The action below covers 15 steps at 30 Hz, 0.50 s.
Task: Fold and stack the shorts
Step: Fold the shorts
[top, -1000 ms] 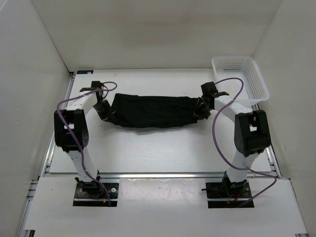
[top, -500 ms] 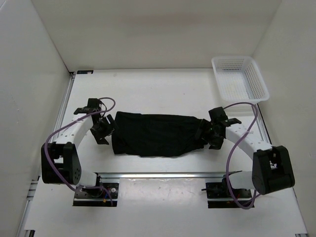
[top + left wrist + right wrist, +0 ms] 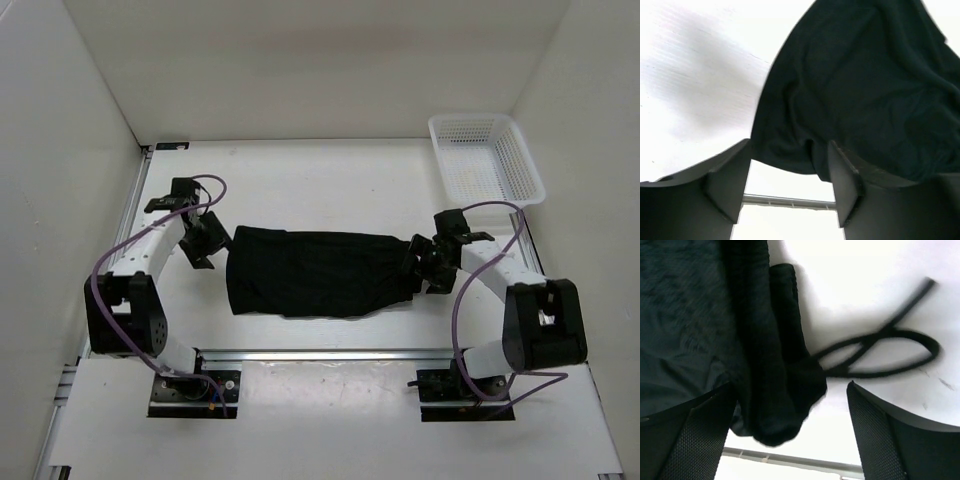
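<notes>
Shorts (image 3: pixel 315 272) of plain black soft fabric lie as one long band across the middle of the white bench (image 3: pixel 330 190), well apart from the white mesh plastic basket (image 3: pixel 517 160) at the far right corner. The left hand (image 3: pixel 203 245) stands wide just off the band's left end, gripping nothing; the right hand (image 3: pixel 425 268) is even wider at the bunched right end, fabric between its fingers but unpinched. The lengthwise fold looks done, so a crosswise fold likely follows: each hand should take every layer at a corner and lift evenly. The thin black drawstring (image 3: pixel 880 374) loops loose beyond the right end and could snag.
</notes>
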{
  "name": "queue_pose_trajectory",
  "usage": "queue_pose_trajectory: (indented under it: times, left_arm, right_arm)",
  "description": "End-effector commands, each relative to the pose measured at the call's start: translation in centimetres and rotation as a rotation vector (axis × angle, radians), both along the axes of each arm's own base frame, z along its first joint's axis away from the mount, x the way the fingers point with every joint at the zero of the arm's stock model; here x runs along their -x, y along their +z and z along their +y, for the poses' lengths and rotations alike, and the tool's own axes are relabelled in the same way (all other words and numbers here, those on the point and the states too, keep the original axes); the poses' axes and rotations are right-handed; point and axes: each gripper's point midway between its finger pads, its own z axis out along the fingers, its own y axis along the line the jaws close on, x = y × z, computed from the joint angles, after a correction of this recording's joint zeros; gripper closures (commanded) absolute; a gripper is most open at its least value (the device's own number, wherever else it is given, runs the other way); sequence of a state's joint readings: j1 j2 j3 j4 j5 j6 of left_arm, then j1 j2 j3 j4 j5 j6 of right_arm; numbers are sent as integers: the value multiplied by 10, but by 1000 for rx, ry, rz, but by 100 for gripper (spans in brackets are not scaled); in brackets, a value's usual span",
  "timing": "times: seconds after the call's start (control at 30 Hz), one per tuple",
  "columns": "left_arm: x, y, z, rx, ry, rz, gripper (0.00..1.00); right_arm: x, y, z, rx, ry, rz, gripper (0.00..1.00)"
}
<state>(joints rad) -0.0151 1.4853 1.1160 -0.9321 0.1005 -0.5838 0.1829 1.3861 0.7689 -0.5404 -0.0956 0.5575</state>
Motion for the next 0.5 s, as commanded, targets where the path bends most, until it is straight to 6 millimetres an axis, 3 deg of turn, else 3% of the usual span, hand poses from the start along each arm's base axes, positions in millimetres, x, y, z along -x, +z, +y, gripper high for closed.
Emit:
queue_pose_trajectory:
  times: [0.0, 0.2, 0.33, 0.47]
  left_arm:
    - [-8, -13, 9, -30, 14, 23, 30]
    - [-9, -58, 8, -6, 36, 114, 49]
    - [-8, -69, 8, -6, 36, 139, 49]
    - [-5, -72, 8, -8, 27, 147, 49]
  right_arm:
    - [-9, -5, 17, -90, 83, -5, 9]
    - [14, -27, 18, -131, 27, 65, 14]
    - [21, -22, 7, -124, -51, 54, 12]
    - [28, -22, 1, -185, -135, 80, 19]
